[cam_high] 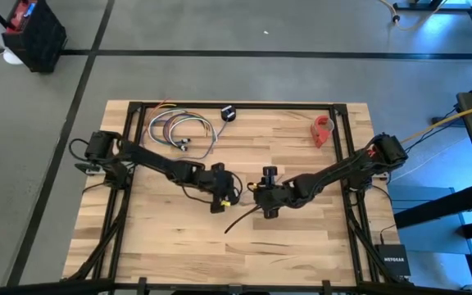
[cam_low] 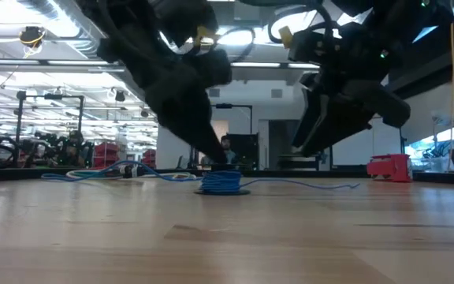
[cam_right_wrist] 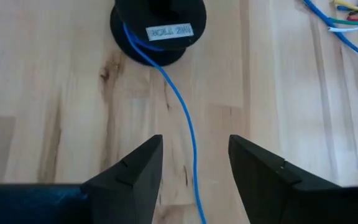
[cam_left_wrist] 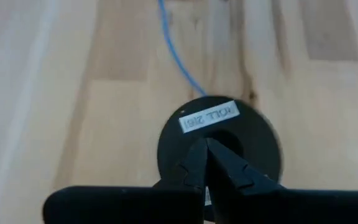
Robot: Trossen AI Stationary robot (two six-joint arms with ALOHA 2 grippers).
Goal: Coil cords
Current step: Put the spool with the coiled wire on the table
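— Cord (cam_right_wrist: 180, 102): thin, soft, light, floppy; lying mid-table, running from black spool (cam_left_wrist: 219, 146).
— Left gripper over spool middle, fingers closed. Hovering right gripper (cam_right_wrist: 194, 163) part open over cord.

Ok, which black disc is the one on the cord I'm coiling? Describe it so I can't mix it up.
On the wooden table, look mid-table between the two arms, under the left end effector, whose fingers are closed over it. That black disc carries a white label and a thin blue cord running off toward the open right end effector; the other black disc sits with its own cord at the far edge.
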